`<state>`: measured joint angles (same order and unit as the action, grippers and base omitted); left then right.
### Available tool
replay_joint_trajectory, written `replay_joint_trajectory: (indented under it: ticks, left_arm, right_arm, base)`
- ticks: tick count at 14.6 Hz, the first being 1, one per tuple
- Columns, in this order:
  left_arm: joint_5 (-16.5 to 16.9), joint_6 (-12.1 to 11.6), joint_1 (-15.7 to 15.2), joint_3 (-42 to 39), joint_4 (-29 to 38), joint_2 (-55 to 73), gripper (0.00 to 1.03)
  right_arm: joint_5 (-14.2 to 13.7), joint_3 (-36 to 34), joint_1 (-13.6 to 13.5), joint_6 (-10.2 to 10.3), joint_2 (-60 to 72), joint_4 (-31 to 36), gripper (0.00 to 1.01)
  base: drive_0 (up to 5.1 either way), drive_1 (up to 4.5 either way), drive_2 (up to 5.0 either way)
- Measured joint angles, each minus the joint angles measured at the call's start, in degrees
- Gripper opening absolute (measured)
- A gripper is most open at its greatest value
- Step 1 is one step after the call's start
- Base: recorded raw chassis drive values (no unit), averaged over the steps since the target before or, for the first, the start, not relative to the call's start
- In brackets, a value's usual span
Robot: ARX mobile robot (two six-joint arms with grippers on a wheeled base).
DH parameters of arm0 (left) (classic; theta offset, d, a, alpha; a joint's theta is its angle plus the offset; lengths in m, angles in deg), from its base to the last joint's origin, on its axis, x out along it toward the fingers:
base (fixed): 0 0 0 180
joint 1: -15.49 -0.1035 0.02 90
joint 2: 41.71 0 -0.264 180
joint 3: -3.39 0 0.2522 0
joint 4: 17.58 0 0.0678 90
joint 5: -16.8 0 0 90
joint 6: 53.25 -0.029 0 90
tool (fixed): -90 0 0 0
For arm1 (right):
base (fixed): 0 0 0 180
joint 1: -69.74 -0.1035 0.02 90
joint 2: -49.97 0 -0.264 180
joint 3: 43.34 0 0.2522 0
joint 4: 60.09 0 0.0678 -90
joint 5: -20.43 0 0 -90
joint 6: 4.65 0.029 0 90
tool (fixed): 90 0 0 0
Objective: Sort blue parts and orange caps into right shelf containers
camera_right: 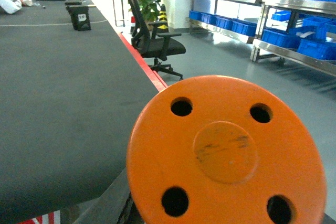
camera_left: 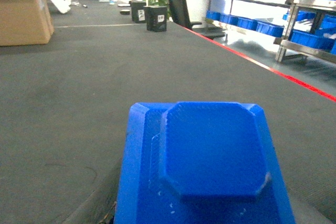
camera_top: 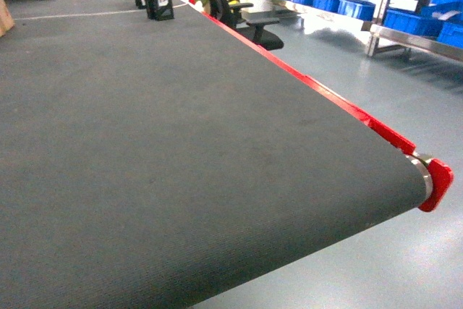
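Note:
A blue part [camera_left: 210,156], a flat block with a raised octagonal top, fills the lower left wrist view just above the dark belt [camera_left: 79,103]. It hides my left gripper's fingers, which are shut on it. A round orange cap [camera_right: 226,150] with several holes fills the lower right wrist view, hanging over the belt's red edge and the floor. It covers my right gripper's fingers, shut on it. Blue shelf containers [camera_top: 427,23] sit on metal racks at the far right, and rows of these crates [camera_right: 226,24] also show in the right wrist view. Neither gripper shows in the head view.
The dark conveyor belt [camera_top: 159,150] ends in a red corner guard [camera_top: 438,182]. A black office chair [camera_top: 242,16] stands beside the red edge [camera_top: 325,95]. Black boxes [camera_top: 159,1] sit far up the belt, and a cardboard box [camera_left: 23,11] at far left.

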<state>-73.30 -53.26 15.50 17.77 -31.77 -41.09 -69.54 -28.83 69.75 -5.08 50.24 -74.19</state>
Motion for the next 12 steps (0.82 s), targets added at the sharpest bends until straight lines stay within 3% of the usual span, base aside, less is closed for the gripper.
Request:
replay_joint_trajectory:
  ticks: [12]
  left_arm:
    - [0.02, 0.0, 0.0, 0.0, 0.02, 0.0, 0.43]
  right_arm:
    - [0.02, 0.0, 0.0, 0.0, 0.0, -0.02, 0.45]
  base:
    - [-1.6, -1.6, -1.6]
